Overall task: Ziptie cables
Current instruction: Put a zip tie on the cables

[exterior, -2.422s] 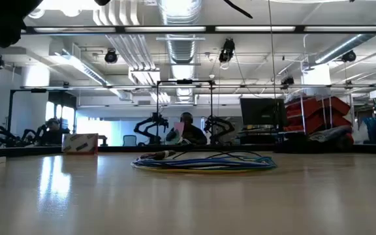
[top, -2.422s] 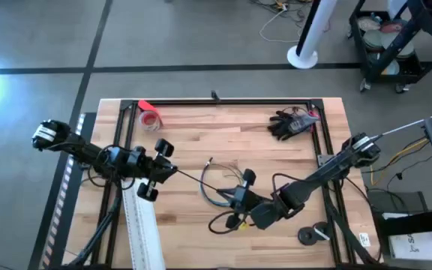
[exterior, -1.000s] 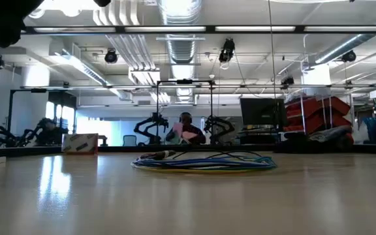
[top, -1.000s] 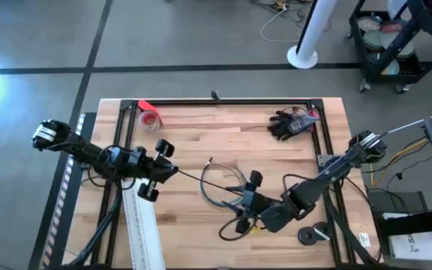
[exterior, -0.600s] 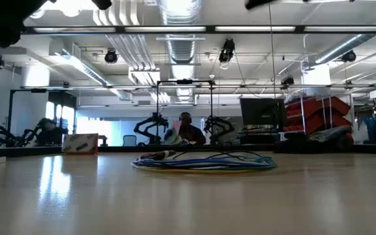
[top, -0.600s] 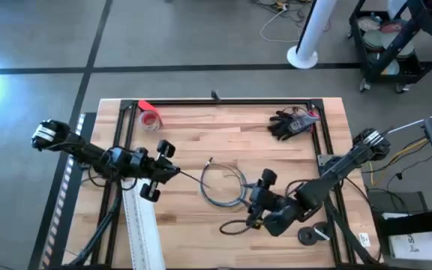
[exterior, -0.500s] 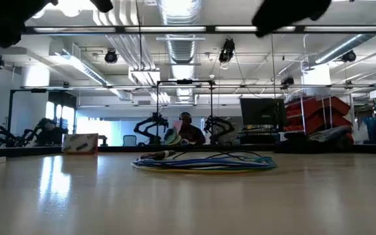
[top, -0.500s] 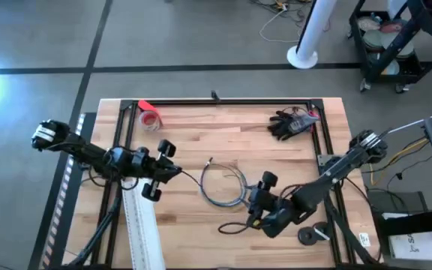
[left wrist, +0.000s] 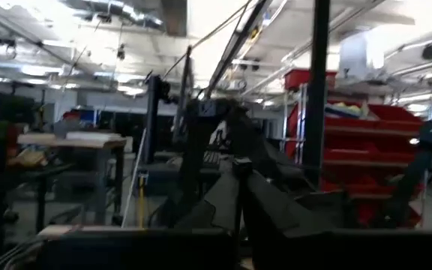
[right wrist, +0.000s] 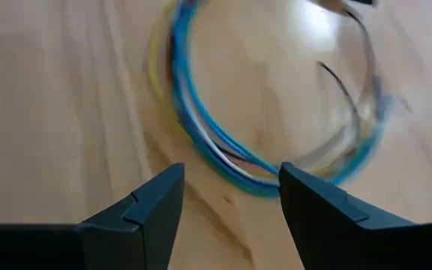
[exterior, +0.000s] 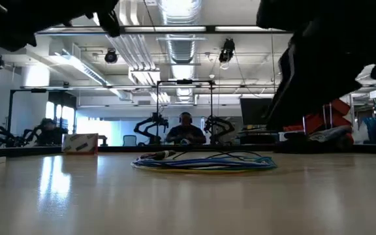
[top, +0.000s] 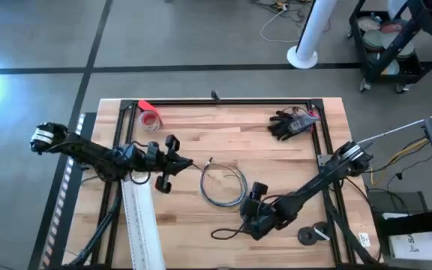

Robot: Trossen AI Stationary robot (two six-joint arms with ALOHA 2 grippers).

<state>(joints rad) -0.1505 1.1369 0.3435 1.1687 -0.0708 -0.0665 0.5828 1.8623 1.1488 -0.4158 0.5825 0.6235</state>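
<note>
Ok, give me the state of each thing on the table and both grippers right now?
Coil of thin blue, green and grey cables: loose, flat on table, untied.
Right gripper: jaws open, near the coil.
Left gripper: beside the coil.
Black glove: lying crumpled.

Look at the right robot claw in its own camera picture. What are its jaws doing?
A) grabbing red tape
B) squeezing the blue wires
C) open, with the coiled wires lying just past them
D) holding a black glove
C: the right gripper has its jaws spread apart and empty, and the coil of thin blue, yellow and dark cables lies on the wooden table just beyond them.
</note>
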